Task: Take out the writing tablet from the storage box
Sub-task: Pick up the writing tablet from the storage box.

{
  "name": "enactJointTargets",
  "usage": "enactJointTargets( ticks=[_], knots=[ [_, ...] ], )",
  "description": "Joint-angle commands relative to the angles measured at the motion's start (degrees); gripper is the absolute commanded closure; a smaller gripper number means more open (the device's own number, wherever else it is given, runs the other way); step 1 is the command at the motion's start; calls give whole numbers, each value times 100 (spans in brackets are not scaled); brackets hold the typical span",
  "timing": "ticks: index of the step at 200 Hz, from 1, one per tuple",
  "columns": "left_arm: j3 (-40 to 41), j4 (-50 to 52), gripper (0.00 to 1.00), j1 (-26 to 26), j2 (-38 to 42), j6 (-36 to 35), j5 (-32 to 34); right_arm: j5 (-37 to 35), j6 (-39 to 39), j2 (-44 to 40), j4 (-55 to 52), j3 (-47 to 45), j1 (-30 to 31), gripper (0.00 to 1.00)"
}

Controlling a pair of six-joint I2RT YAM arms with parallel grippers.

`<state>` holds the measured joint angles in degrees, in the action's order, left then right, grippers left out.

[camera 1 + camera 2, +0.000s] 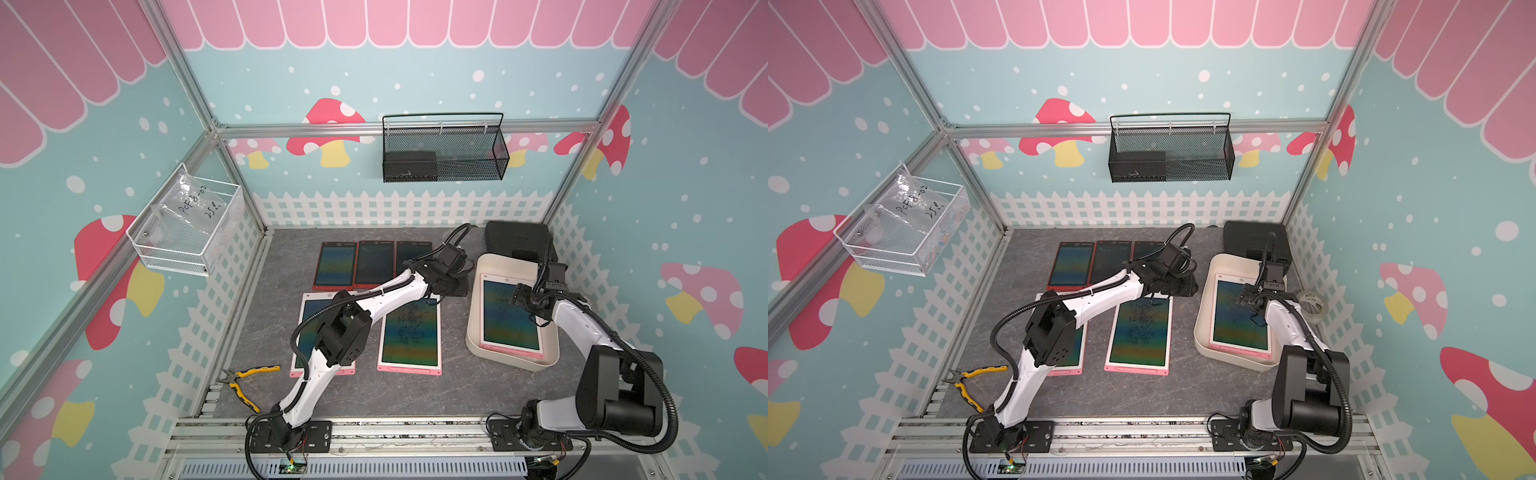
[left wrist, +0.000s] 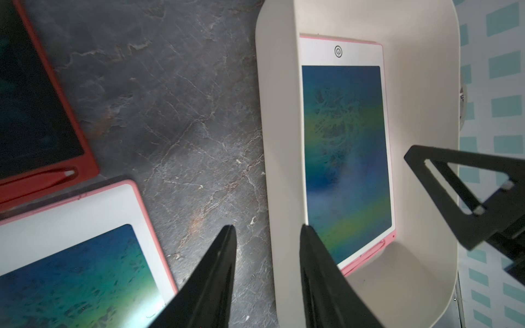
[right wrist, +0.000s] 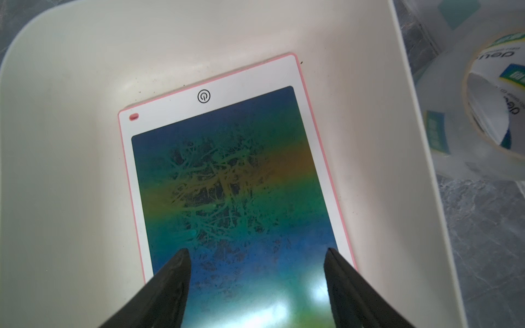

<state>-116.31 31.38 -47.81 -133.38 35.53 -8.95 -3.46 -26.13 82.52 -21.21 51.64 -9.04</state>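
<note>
The right gripper (image 3: 255,252), spread and empty, hangs over the writing tablet (image 3: 227,184) lying flat in the storage box (image 3: 71,142), the left gripper (image 2: 268,227) part-open astride the box's wall; a clean lift likely means hooking the tablet's edge with the box steadied. Beside the box, other tablets (image 1: 409,336) lie on the grey stone-look table (image 2: 170,113); beyond it, a black mesh basket (image 1: 442,153) hangs on the mushroom-print wall.

**Two robot arms reach to a cream storage box (image 1: 473,332) near the right edge of a grey table (image 1: 415,395).**
A pink-edged writing tablet (image 1: 509,320) lies flat in the box, with the right gripper (image 1: 518,297) above its screen and the left gripper (image 1: 457,289) just beside the box's left wall. Three red tablets (image 1: 365,266) line the far edge and two pink tablets (image 1: 409,336) lie mid-table. A black case (image 1: 517,237) fills the far right corner, with yellow pliers (image 1: 245,380) at the near left.
</note>
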Motion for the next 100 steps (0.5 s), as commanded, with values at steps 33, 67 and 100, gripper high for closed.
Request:
enactJointTargets(
  ticks=[33,67,100],
  knots=[
    [-391,-44,60,-114,-503,-88,-530,-173,430,362,-436,461,-306,21],
    [-436,-1,61,-114,-522,-154,-567,-146,442,542,-369,303,-429,20],
    [-204,-85,61,-97,-329,-122,-553,-24,425,529,-186,136,-468,20]
  ],
)
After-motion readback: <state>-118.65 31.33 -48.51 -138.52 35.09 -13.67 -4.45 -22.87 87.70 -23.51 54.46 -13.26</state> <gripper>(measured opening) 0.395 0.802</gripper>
